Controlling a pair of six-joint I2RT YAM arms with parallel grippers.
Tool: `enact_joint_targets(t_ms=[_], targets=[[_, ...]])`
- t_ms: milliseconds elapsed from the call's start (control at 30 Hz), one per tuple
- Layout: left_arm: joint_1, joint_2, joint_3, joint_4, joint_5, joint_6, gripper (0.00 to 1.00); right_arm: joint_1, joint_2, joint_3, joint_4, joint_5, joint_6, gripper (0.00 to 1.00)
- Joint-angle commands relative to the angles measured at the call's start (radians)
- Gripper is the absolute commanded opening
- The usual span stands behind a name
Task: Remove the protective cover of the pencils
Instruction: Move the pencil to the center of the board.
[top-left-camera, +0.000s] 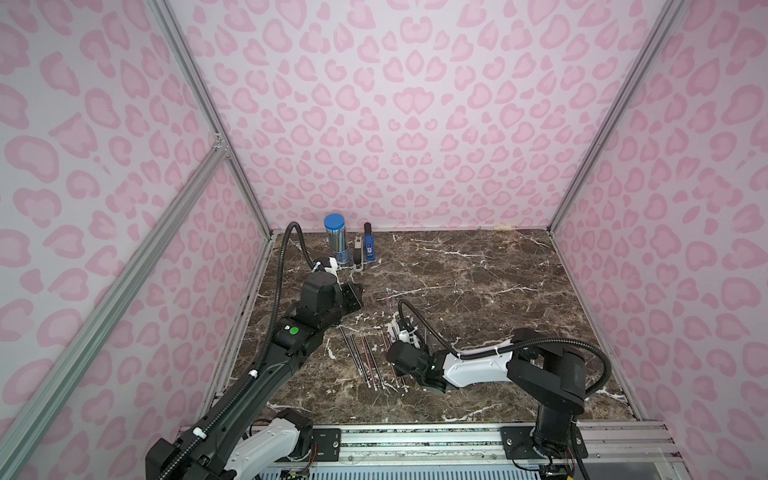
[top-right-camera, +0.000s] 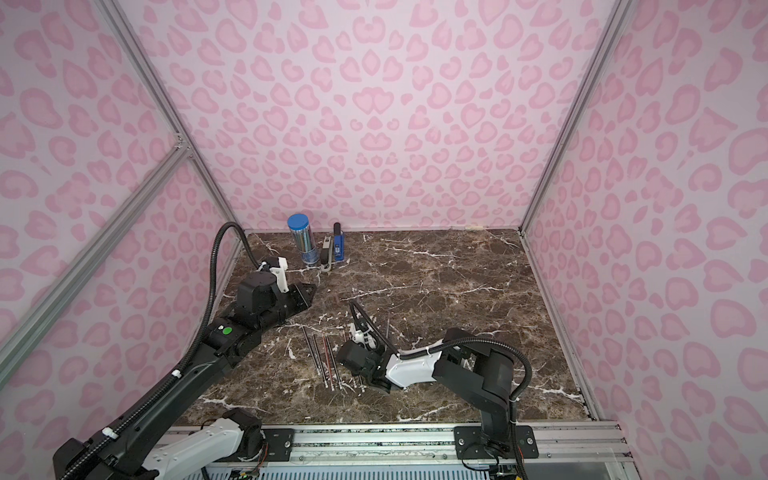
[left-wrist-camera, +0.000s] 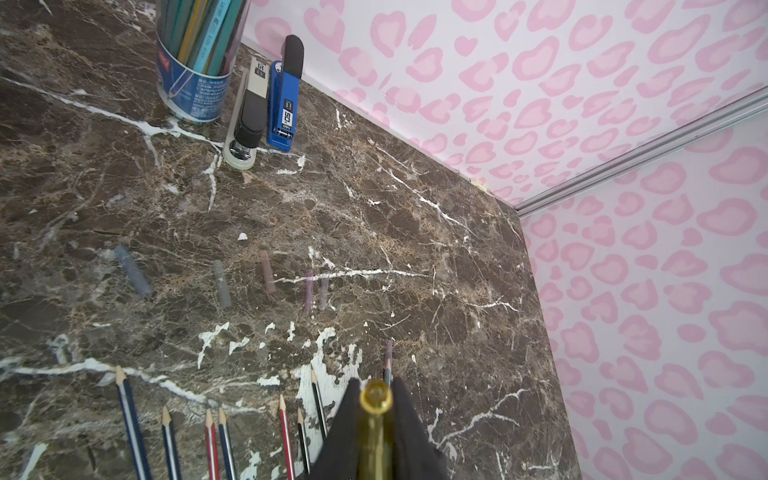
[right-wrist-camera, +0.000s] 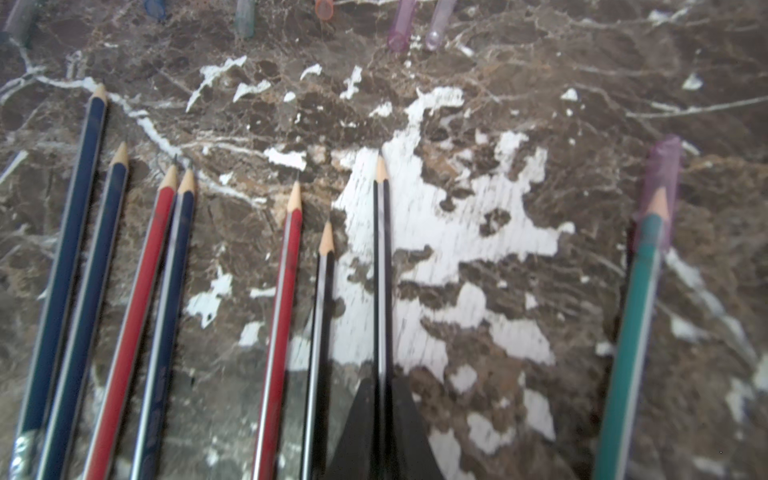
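Note:
Several pencils (right-wrist-camera: 286, 316) lie side by side on the marble table (right-wrist-camera: 519, 187), blue, red and black, their sharpened tips bare. My right gripper (right-wrist-camera: 382, 386) is shut on a black pencil (right-wrist-camera: 382, 270), which runs out between its fingers (right-wrist-camera: 357, 432). My left gripper (left-wrist-camera: 376, 392) is shut on a translucent yellow cover (left-wrist-camera: 376, 399), held off the table beyond the pencil tips. A green pencil (right-wrist-camera: 631, 353) off to one side wears a purple cover (right-wrist-camera: 663, 174). In both top views the pencils (top-left-camera: 365, 359) (top-right-camera: 328, 361) lie between the two arms.
Several loose covers (left-wrist-camera: 222, 284) in grey, pink and purple lie in a row beyond the pencil tips. At the back left stand a clear tube with a blue lid (top-left-camera: 334, 241), a blue stapler (top-left-camera: 369, 247) and a beige stapler (left-wrist-camera: 247, 120). Pink patterned walls enclose the table.

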Motion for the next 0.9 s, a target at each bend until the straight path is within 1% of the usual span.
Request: enact_joint_targets(t_ms=[0,200,233,267,367,467,667,767,867], targets=[[-0.001,0.032,0.014,0.055,0.021,0.008,0.16,0.031,0.011,-0.027,-0.149,-0.069,0.090,0.11],[-0.002,0.112,0.032,0.091,0.052,0.004,0.14,0.045,-0.008,-0.057,-0.124,-0.063,0.138,0.12],[-0.001,0.124,0.034,0.097,0.056,0.004,0.14,0.045,-0.019,-0.061,-0.124,-0.060,0.138,0.15],[-0.003,0.136,0.037,0.100,0.056,0.006,0.14,0.045,-0.030,-0.062,-0.121,-0.057,0.134,0.20],[-0.007,0.180,0.050,0.107,0.065,0.008,0.13,0.045,-0.072,-0.058,-0.131,-0.046,0.120,0.27],[-0.016,0.226,0.064,0.123,0.069,0.009,0.13,0.044,-0.117,-0.041,-0.151,-0.018,0.097,0.30],[-0.054,0.352,0.118,0.140,0.066,0.018,0.12,0.037,-0.185,0.009,-0.198,0.040,0.062,0.31],[-0.076,0.436,0.161,0.140,0.065,0.026,0.12,0.013,-0.228,-0.018,-0.195,0.049,0.064,0.31],[-0.094,0.535,0.212,0.138,0.076,0.036,0.10,-0.027,-0.278,-0.079,-0.171,0.044,0.073,0.31]])
